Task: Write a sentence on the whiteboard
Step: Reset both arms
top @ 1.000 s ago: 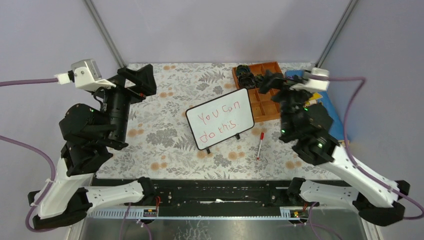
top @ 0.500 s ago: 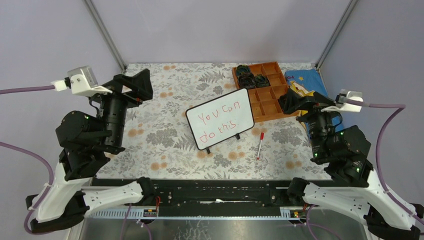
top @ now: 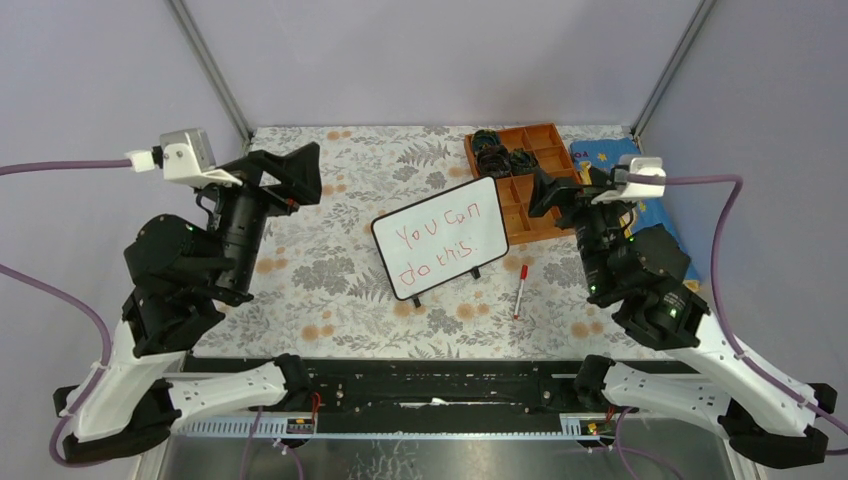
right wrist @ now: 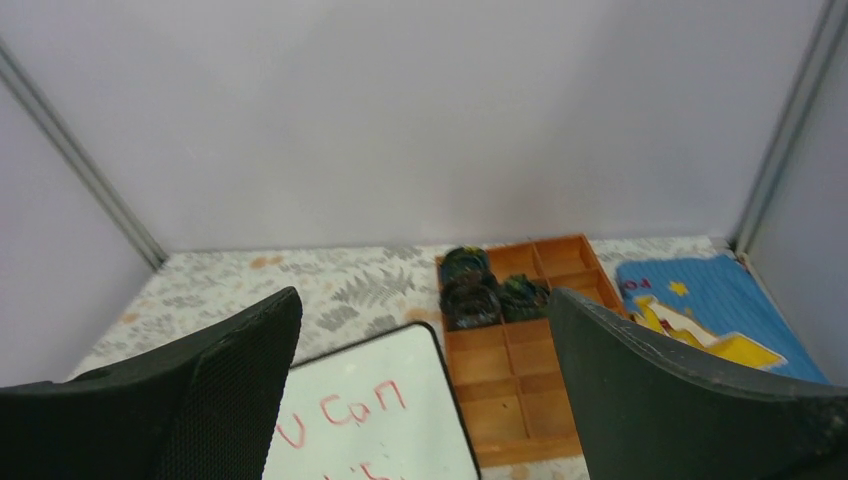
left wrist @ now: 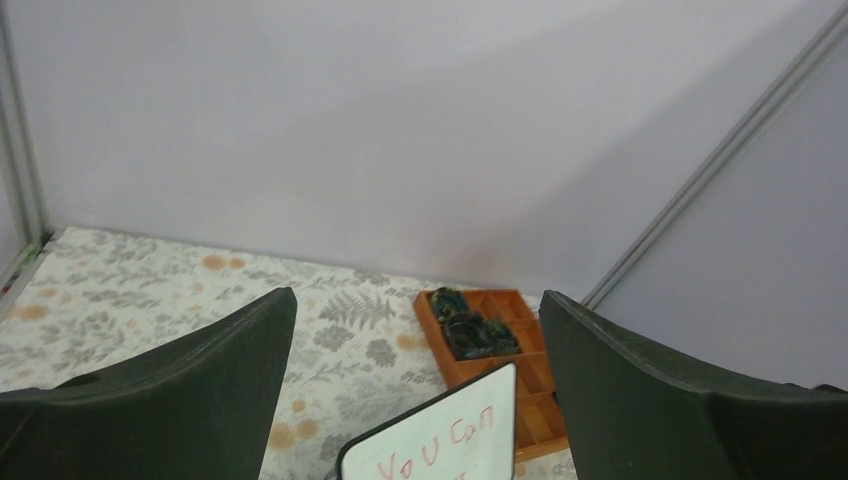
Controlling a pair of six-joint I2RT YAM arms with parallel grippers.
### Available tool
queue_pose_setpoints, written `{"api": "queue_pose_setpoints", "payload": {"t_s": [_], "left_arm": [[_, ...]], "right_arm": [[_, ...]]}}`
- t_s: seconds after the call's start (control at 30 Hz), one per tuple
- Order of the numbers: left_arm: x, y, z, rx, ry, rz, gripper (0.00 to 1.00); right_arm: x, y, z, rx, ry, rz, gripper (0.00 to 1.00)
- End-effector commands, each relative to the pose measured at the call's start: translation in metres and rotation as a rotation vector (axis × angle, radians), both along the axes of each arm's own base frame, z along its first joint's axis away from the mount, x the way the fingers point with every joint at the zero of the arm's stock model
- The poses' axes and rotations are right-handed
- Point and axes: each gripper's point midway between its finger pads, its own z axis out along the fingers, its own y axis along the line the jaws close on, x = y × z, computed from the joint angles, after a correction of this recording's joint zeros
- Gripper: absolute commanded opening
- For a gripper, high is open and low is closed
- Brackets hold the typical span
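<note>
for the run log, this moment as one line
small black-framed whiteboard: red handwritten sentence "You can do this" | red-capped marker: on floral table | left gripper: open, empty | right gripper: open, empty

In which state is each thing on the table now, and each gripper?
whiteboard, on the table, written on
sentence, written in red, two lines
marker, lying beside the whiteboard, not held
tray, dark things in its far compartments
left gripper, open, empty
right gripper, open, empty
</note>
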Motion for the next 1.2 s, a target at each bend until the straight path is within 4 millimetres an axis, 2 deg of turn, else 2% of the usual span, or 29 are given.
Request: {"api": "queue_pose_setpoints", "payload": {"t_s": [0.0,0.07,0.13,0.23,0.37,0.47,0.7,0.9,1.17], "left_arm": [[-0.006,-0.006,0.051,-0.026,-0.086,-0.059,0.99],[-0.009,-0.01,0.079,-0.042,-0.133,-0.097,0.99],[-0.011,-0.015,0.1,-0.056,-0.17,-0.125,0.99],[-0.008,-0.023,0.112,-0.062,-0.189,-0.137,0.99],[-0.005,-0.032,0.105,-0.06,-0.187,-0.152,0.99],[-0.004,-0.03,0.098,-0.079,-0.175,-0.137,0.99],[-0.003,-0.026,0.078,-0.123,-0.136,-0.121,0.99],[0.001,-0.031,0.072,-0.134,-0.112,-0.12,0.99],[0.001,-0.032,0.071,-0.147,-0.11,-0.122,0.99]], "right_arm": [[-0.017,-0.004,0.103,0.204,-0.21,0.098,1.0],[-0.023,0.001,0.14,0.242,-0.256,0.154,1.0],[-0.025,0.015,0.167,0.258,-0.279,0.218,1.0],[-0.021,0.026,0.184,0.257,-0.281,0.237,1.0],[-0.013,0.035,0.177,0.234,-0.262,0.222,1.0],[-0.01,0.037,0.165,0.223,-0.253,0.218,1.0],[-0.011,0.03,0.133,0.233,-0.245,0.198,1.0],[-0.009,0.029,0.129,0.226,-0.222,0.184,1.0],[-0.01,0.028,0.135,0.223,-0.229,0.185,1.0]]}}
